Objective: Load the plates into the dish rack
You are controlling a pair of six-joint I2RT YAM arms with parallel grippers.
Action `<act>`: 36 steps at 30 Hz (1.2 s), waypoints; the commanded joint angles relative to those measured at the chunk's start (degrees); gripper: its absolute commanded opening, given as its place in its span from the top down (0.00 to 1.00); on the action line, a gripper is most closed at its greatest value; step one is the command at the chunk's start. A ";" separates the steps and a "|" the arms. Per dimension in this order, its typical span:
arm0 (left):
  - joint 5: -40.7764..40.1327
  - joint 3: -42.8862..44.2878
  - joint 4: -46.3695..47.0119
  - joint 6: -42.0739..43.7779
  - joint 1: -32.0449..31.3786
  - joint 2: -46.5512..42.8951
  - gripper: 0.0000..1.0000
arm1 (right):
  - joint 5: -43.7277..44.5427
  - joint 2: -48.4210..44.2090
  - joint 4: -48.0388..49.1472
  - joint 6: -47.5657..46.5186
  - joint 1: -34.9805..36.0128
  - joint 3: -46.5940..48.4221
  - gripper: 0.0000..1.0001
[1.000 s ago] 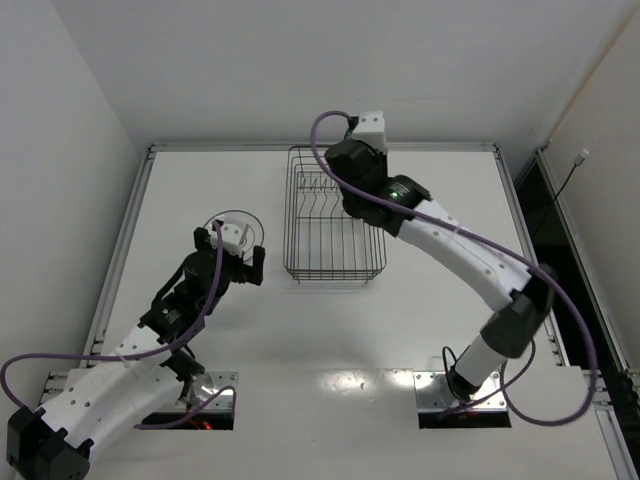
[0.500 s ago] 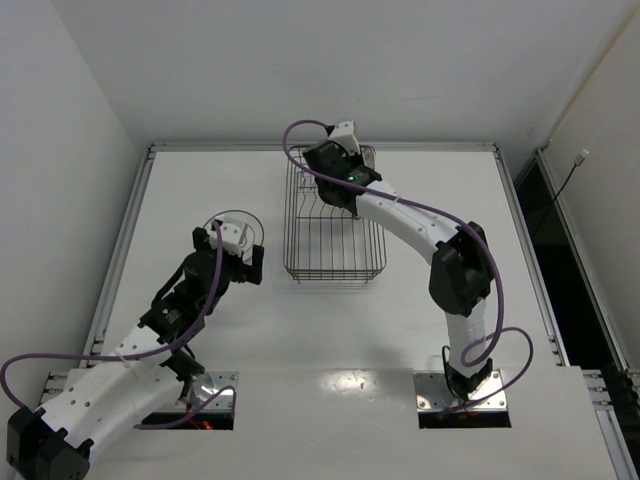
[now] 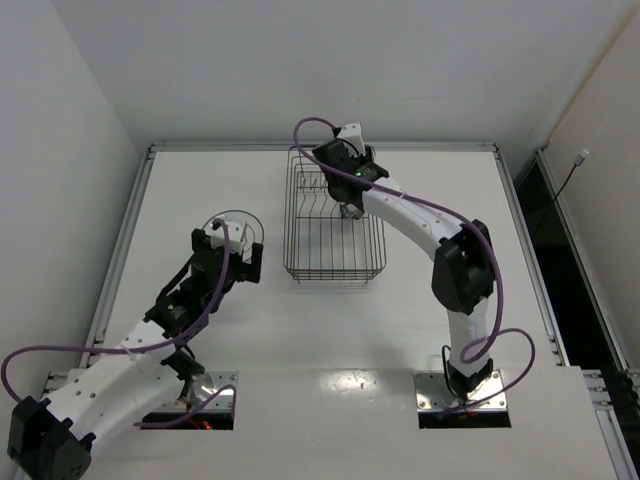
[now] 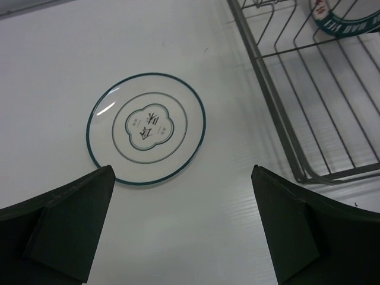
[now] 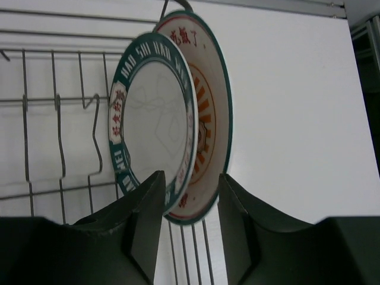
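Blue-lettered plate point(image 5: 155, 119) and orange-centred plate point(image 5: 209, 119) stand in dish rack point(image 3: 286, 230), right gripper point(image 5: 191, 175) part-open, loose astride their rims; left gripper point(image 4: 182, 172) (wide open, empty) hovers over pale plate point(image 4: 146, 127).

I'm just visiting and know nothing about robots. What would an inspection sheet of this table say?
Surface: white table.
Job's things: dish rack at back centre; lettered plate and orange-centre plate upright in it; pale plate flat on the table, left of it.
Clutter: nothing seen.
Claws: left claw open above the pale plate; right claw open, fingers either side of the racked plates' lower rims.
Cables: purple cables along both arms.
Surroundings: white walls.
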 commanded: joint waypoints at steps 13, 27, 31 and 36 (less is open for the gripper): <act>-1.27 14.53 -7.17 -6.49 9.64 33.63 0.00 | -18.14 -41.59 -6.83 10.03 14.89 -26.81 0.56; -4.17 24.63 -6.29 -2.08 9.64 59.20 0.21 | -14.80 -65.24 -14.30 25.24 26.15 -48.09 0.57; -5.92 26.12 -6.29 -1.56 9.64 64.04 0.35 | -14.27 -68.32 -16.67 27.35 26.68 -48.71 0.57; -7.95 28.23 -6.82 0.37 9.64 67.83 0.68 | -14.27 -70.26 -17.73 27.97 26.68 -48.71 0.60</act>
